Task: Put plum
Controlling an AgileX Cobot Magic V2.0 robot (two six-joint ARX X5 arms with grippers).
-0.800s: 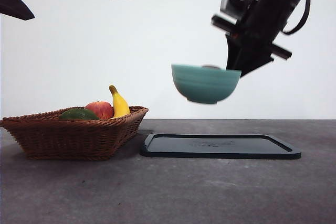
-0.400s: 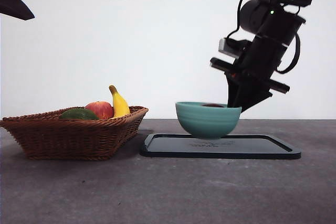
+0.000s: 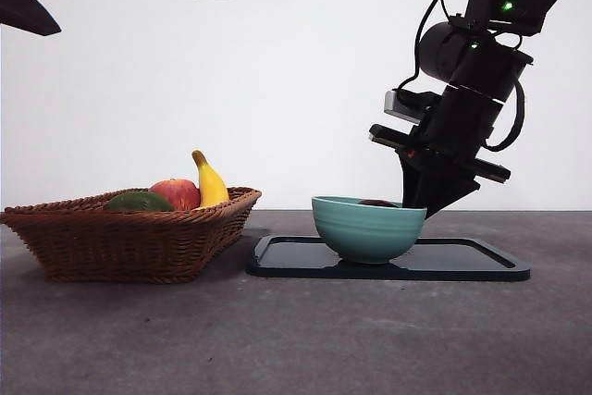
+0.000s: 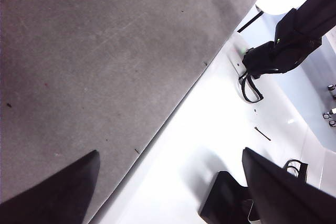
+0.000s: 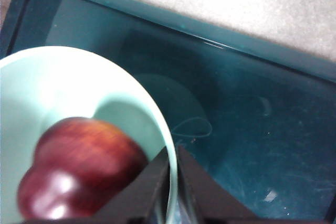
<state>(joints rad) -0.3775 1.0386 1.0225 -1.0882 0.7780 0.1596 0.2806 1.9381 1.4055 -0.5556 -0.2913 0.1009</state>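
Observation:
The plum (image 5: 79,166), glossy dark maroon, lies inside a teal bowl (image 5: 52,77). In the front view only its dark top (image 3: 377,202) shows above the bowl (image 3: 368,228). The bowl stands on the black tray (image 3: 462,261), toward its left part. My right gripper (image 5: 172,182) is shut on the bowl's rim, one jaw inside and one outside; in the front view the right gripper (image 3: 413,203) comes down at the bowl's right edge. My left gripper (image 4: 168,182) is open and empty, held high, away from the tray.
A wicker basket (image 3: 129,238) stands left of the tray with a red apple (image 3: 176,193), a banana (image 3: 210,182) and a dark green fruit (image 3: 139,202). The waiting arm shows as a black tip (image 3: 18,2) at the top left. Grey table lies in front.
My right gripper has lowered the bowl with the plum from mid-air down onto the tray. The basket and the left arm have not moved.

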